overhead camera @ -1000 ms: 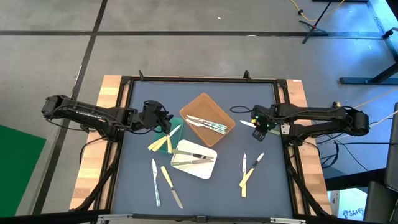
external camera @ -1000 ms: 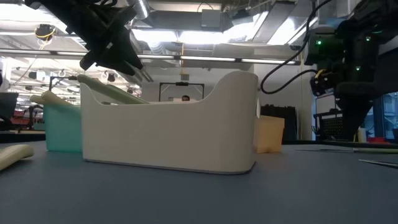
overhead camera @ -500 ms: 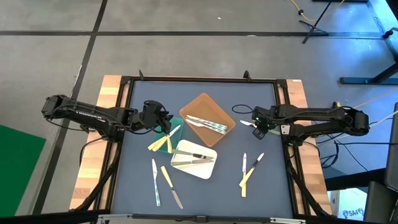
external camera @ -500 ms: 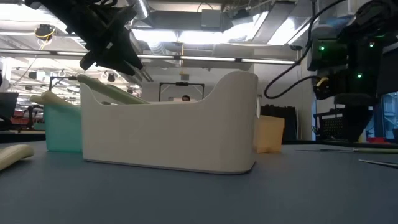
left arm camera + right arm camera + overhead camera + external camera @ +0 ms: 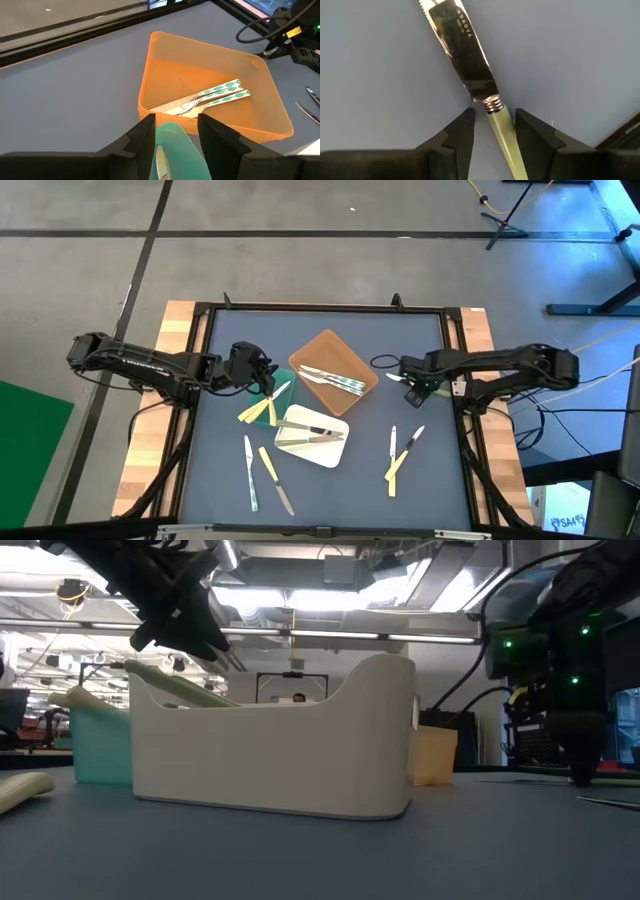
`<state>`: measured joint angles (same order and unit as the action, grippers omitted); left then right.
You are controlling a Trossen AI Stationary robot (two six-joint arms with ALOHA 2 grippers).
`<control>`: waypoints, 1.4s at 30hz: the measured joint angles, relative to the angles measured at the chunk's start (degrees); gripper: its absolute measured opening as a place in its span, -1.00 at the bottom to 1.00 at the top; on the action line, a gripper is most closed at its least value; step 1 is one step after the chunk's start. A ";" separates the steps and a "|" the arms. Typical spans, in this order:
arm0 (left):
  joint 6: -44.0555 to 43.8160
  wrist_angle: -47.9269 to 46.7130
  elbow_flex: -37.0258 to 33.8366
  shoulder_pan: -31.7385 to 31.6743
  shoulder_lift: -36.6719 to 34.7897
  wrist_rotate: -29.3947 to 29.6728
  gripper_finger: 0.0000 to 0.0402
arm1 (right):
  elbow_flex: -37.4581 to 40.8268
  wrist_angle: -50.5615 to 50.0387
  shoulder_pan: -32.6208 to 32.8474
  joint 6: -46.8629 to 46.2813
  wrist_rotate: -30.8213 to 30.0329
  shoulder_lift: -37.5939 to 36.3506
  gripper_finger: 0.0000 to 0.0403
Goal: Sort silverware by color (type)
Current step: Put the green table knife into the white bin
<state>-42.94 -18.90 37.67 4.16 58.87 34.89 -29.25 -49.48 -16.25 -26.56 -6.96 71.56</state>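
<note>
A knife with a shiny blade and a pale green handle lies flat on the grey mat, right of the brown tray. My right gripper points down over it, open. Its fingers stand on either side of the handle, just behind the blade, and do not touch it. My left gripper hangs open above the green tray, nothing between its fingers. Three silverware pieces with green-patterned handles lie in the brown tray. More pieces lie in the white tray.
Loose silverware lies on the mat: two pieces near the front left, two at the right front, and pale yellow ones leaning out of the green tray. The white tray fills the middle of the low view.
My right gripper has come down toward the knife on the mat and has turned a little about its wrist. Its fingers now stand low on either side of the handle.
</note>
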 joint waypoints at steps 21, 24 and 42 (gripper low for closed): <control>0.00 0.02 0.00 -0.01 0.00 0.00 -0.30 | 0.20 1.24 0.11 2.61 2.08 1.73 -0.58; 0.00 0.02 0.00 0.00 0.00 0.00 -0.30 | 0.20 1.28 0.11 2.63 2.14 1.73 -0.72; -0.02 0.04 0.00 -0.02 0.00 0.06 -0.30 | -1.69 1.91 0.09 2.67 2.52 1.99 -0.85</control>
<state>-42.96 -18.85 37.67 4.14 58.87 34.95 -30.95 -47.57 -16.16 -23.89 -4.44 73.56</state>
